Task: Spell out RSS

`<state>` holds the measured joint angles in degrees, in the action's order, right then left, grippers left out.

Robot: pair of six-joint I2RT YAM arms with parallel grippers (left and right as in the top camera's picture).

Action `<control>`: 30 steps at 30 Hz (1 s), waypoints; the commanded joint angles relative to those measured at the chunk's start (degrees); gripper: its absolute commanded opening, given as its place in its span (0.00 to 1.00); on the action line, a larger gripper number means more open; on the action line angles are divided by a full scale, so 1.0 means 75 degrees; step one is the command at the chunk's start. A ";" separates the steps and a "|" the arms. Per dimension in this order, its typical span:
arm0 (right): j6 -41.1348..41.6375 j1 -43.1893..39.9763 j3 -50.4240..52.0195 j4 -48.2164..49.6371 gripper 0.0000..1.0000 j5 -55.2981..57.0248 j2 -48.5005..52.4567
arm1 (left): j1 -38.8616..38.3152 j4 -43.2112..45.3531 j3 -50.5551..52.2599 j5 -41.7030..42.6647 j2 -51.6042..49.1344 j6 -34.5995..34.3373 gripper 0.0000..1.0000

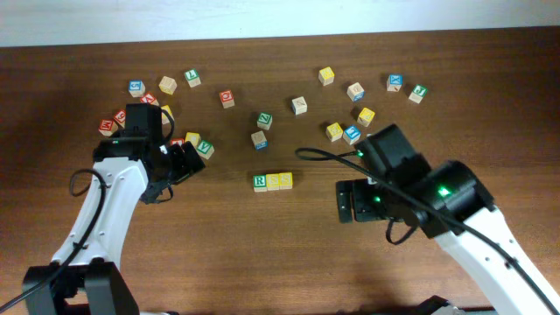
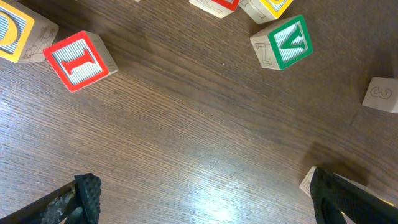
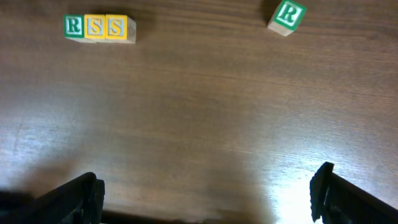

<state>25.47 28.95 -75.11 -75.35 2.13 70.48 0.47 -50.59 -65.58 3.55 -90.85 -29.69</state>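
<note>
Three small wooden cubes stand touching in a row at the table's middle. They read R point(image 1: 260, 182) point(image 3: 73, 27) in green, then S point(image 1: 273, 181) point(image 3: 94, 27) and S point(image 1: 285, 180) point(image 3: 115, 27) on yellow faces. My right gripper point(image 1: 341, 202) point(image 3: 208, 196) is open to the right of the row, well apart from it, with bare wood between its fingers. The left gripper point(image 1: 179, 173) point(image 2: 205, 199) is also open, left of the row, and holds nothing.
Several loose letter cubes lie scattered across the far half of the table. A second green R cube point(image 3: 286, 15) point(image 1: 259, 139) sits to the right of the row. Close to the left gripper are a red I cube point(image 2: 79, 60), a green cube point(image 2: 286, 42) and a pale cube point(image 2: 380, 94).
</note>
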 commanded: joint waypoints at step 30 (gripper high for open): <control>-0.1594 -0.3279 0.6863 0.5249 0.98 -0.0425 -0.7860 | 0.0032 -0.0009 -0.0085 -0.0079 0.0076 -0.0093 0.99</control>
<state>15.55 4.89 -26.92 -38.28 -0.54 14.00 0.47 -50.59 -65.58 3.57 -90.85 -29.85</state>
